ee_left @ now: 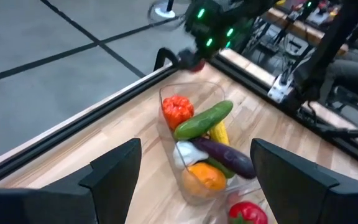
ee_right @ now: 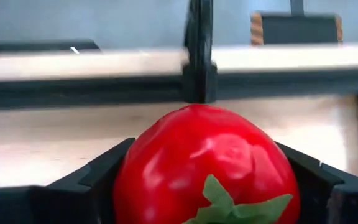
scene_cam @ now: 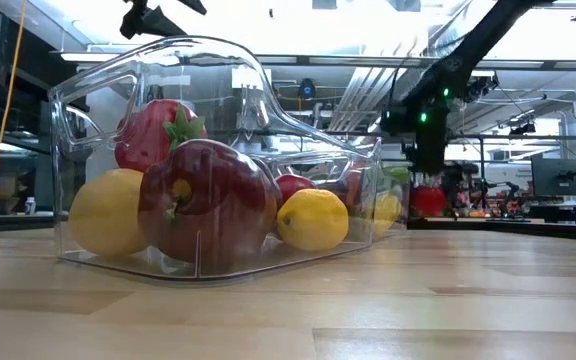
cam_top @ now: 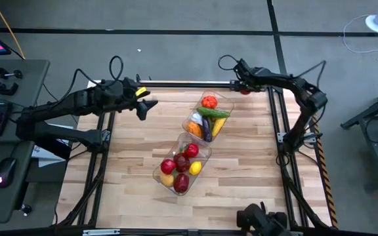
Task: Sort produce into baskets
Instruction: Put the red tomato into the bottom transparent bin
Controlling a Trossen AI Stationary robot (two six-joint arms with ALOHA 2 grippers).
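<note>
Two clear baskets sit mid-table. The far basket [cam_top: 210, 98] holds a red-orange piece, a green cucumber [ee_left: 204, 119], a purple eggplant, an orange piece and a white one. The near basket [cam_top: 160, 176] holds red apples [scene_cam: 206, 200] and yellow lemons [scene_cam: 311, 220]. My right gripper [cam_top: 245, 90] is at the table's far edge, right of the far basket, shut on a red tomato [ee_right: 207, 165]. My left gripper [cam_top: 146, 107] hangs open above the far left of the table, with nothing between its fingers. My right gripper pinches the red tomato between its two fingers, one finger [ee_right: 98, 174] on each of its opposite sides [ee_right: 135, 171]. The fingers come from above, slanting down toward the far edge. The green calyx [ee_right: 229, 202] faces the wrist. Whether the tomato is off the table I cannot tell.
A black frame rail [cam_top: 176, 83] runs along the table's far edge just behind the right gripper, with an upright post [ee_right: 197, 50] directly beyond the tomato. Bare wood lies left and right of the baskets and along the near edge [scene_cam: 368, 310].
</note>
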